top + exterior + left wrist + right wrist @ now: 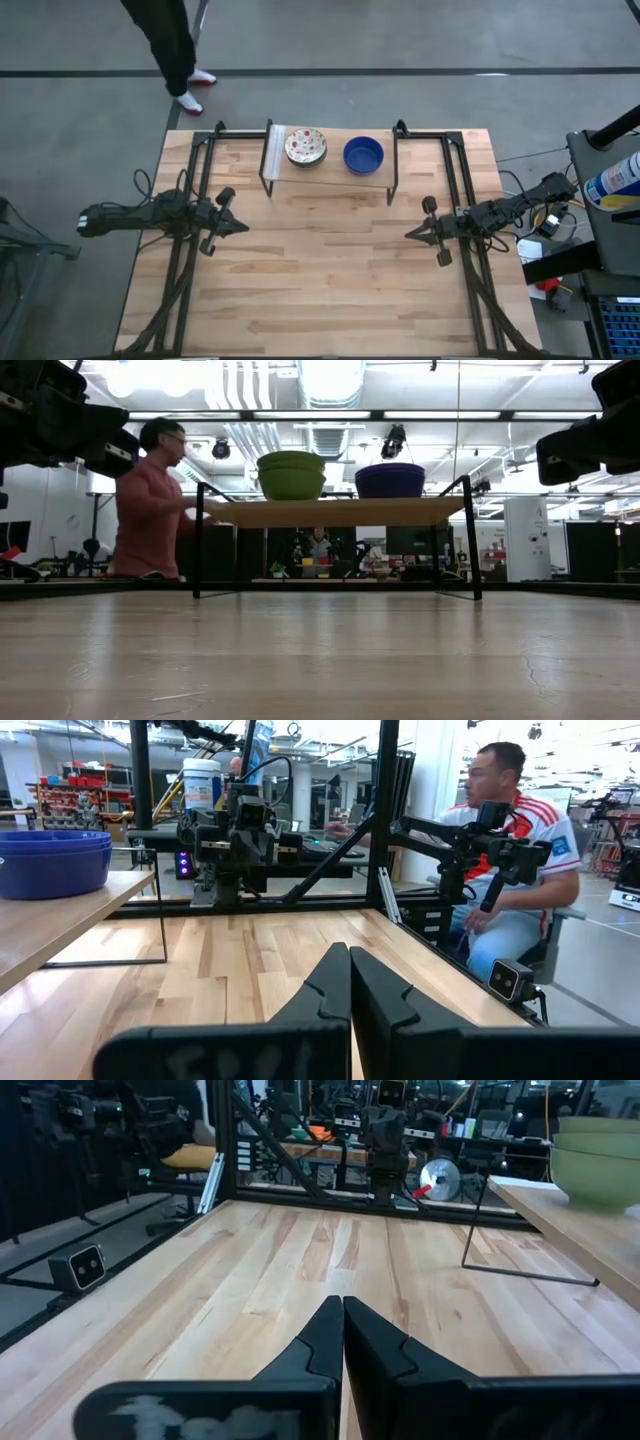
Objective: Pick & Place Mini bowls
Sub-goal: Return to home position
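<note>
Quick status from my remote seat, all 4 cams checked.

Both arms are parked well above the table (330, 290), 1 per side, pointing in toward each other. The left gripper (243, 226) sits near the left edge, fingers (325, 985) pressed flat together w/ nothing between them. The right gripper (408, 235) mirrors it on the other side, also clenched on nothing. Both are well apart from the shelf.

The shelf (335, 178) stands at the far middle of the table, a wood board on thin black wire legs. On it are 2 stacks side by side, not touching. The patterned bowls (305, 146) are on the left half, cream inside w/ reddish-brown speckles from above, olive green outside in the low cam. The blue bowls (363, 155) are on the right half. Can't tell the exact count per stack, but the rims show more than 1 in each.

Bg: a person (150, 510) in a reddish top is behind the table near the shelf's left end in the low cam.
</note>
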You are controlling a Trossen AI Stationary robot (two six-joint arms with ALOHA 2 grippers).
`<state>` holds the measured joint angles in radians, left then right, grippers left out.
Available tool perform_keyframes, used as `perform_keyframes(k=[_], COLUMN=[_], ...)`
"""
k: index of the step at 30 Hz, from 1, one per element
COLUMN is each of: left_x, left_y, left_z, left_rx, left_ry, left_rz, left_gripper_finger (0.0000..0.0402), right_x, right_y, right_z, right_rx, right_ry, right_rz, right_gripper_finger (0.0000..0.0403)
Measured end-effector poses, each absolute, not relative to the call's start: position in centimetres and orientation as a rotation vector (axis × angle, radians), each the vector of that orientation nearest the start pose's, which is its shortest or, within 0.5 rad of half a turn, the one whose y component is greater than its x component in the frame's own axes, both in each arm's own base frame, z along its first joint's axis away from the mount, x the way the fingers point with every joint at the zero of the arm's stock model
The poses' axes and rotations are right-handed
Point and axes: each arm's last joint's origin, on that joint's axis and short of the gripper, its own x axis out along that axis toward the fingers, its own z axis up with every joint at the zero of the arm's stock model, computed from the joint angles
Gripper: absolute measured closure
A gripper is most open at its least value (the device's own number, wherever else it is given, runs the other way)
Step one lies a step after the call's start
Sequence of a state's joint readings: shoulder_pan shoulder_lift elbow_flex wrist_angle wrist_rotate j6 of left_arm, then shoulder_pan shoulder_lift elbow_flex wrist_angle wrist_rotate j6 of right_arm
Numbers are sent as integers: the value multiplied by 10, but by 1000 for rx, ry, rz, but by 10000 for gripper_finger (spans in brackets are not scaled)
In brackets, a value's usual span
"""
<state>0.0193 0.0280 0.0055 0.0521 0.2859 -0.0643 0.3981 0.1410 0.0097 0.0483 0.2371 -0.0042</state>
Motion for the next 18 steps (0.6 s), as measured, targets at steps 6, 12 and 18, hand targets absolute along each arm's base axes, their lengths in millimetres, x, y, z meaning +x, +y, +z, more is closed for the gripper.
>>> perform_keyframes(k=[6,12,18], left_x=[98,98,98], left_y=[-6,-6,-6], left_z=[168,168,168], left_rx=[-59,-59,-59], left_ry=[-21,-21,-21], left_rz=[-267,-268,-268], left_gripper_finger=[402,402,402], right_x=[99,99,99], right_y=[34,34,34], right_z=[160,160,160], right_rx=[-22,-32,-24], right_ry=[79,78,79], right_rz=[161,162,161], right_gripper_finger=[394,394,394])
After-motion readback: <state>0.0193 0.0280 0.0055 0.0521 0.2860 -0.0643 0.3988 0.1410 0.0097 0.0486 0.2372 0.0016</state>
